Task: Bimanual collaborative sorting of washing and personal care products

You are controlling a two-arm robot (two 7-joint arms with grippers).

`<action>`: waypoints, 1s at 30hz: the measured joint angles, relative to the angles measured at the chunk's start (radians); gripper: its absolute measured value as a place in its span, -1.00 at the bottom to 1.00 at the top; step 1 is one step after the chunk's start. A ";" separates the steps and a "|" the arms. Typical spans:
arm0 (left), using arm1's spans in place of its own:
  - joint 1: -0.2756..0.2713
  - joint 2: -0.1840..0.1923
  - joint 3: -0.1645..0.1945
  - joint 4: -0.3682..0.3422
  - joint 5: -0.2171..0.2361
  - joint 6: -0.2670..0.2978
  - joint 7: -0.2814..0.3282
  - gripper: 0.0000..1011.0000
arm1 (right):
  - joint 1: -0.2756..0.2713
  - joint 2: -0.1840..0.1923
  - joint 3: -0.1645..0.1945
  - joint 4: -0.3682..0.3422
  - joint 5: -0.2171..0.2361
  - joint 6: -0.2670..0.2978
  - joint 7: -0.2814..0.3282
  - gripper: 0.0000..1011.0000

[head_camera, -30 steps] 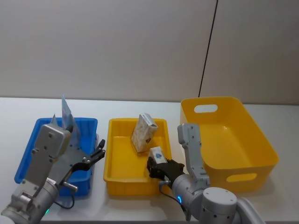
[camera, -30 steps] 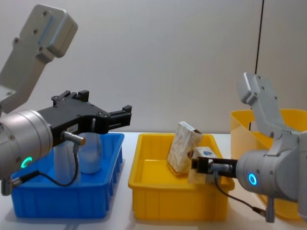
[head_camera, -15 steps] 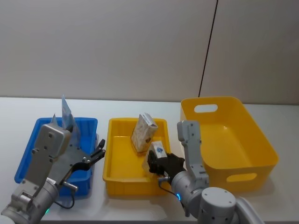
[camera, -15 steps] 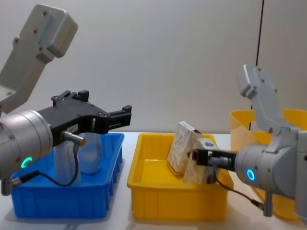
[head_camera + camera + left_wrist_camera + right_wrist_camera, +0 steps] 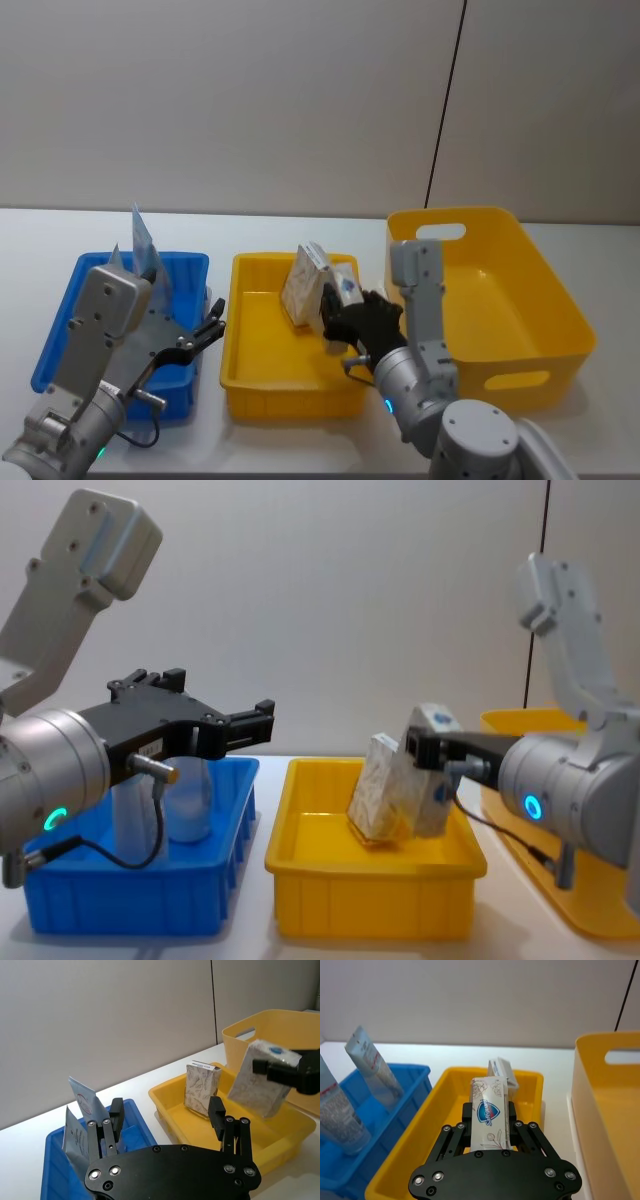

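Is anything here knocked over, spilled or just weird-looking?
Nothing spilled or damaged. The right gripper holds the blue-marked pack tilted in mid-air above the small yellow tray, where another pack stands leaning. The left gripper hovers open by the blue bin.

Near half of yellow tray [image 5: 262, 352] floor bare, open from above. Far edge blocked: standing pack [image 5: 300, 288], with right gripper [image 5: 340, 312] clamping second pack [image 5: 346, 290] just beside it. Big yellow bin [image 5: 500, 320] wide open. Tubes [image 5: 143, 245] crowd blue bin [image 5: 60, 320] far left; left gripper [image 5: 212, 325], jaws apart, hangs over its right edge

Tubes [image 5: 143, 240] stand in your nine-o'clock bin [image 5: 60, 330], a pack [image 5: 300, 285] in the centre tray [image 5: 255, 350]; the deep bin [image 5: 570, 325] sits at three o'clock.
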 joint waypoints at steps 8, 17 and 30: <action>0.000 0.000 0.000 0.000 0.000 0.000 0.000 0.98 | -0.016 0.022 0.013 -0.062 -0.031 -0.065 -0.004 -0.35; 0.000 0.000 0.000 0.000 0.000 0.000 0.000 0.98 | -0.039 0.058 0.052 -0.146 -0.080 -0.080 -0.046 -0.36; 0.000 0.000 0.000 0.000 0.000 0.000 0.000 0.98 | -0.073 0.109 0.112 -0.240 -0.134 -0.012 -0.094 -0.42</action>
